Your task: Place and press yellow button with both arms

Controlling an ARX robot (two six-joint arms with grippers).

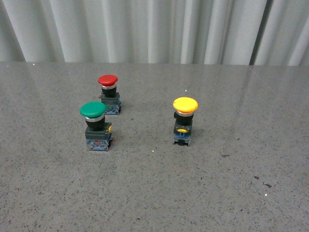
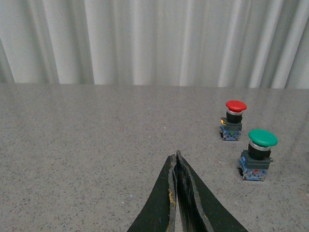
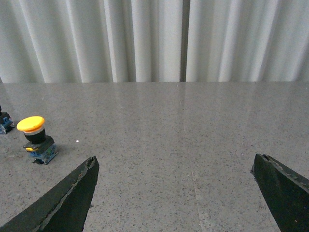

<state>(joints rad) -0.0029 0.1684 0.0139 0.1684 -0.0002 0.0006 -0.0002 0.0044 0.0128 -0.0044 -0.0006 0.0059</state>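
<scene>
I have to set the yellow button [image 1: 185,121] in its place and push its cap down, and I think that job has not begun. Neither of my arms shows in the front view. The yellow button stands upright on the grey table [image 1: 203,198], all by itself, well apart from the green button [image 1: 95,126] and the red button [image 1: 109,94], which stand near each other off to the left. To do it well, I would bring my right pincer [image 3: 175,162] around the black body under the cap, not the cap itself. I would squeeze softly so the button does not tip over. Then my other arm can push straight down on the middle of the cap while the first one holds the button steady. My right pincer is wide open and holds nothing. The yellow button [image 3: 35,140] is not between its fingers — it sits out past one of them. My left pincer [image 2: 175,160] is pressed tight together with nothing inside, and it touches nothing, so its tip looks good for poking. It faces the red and green ones, so I must be careful to pick the right cap.
</scene>
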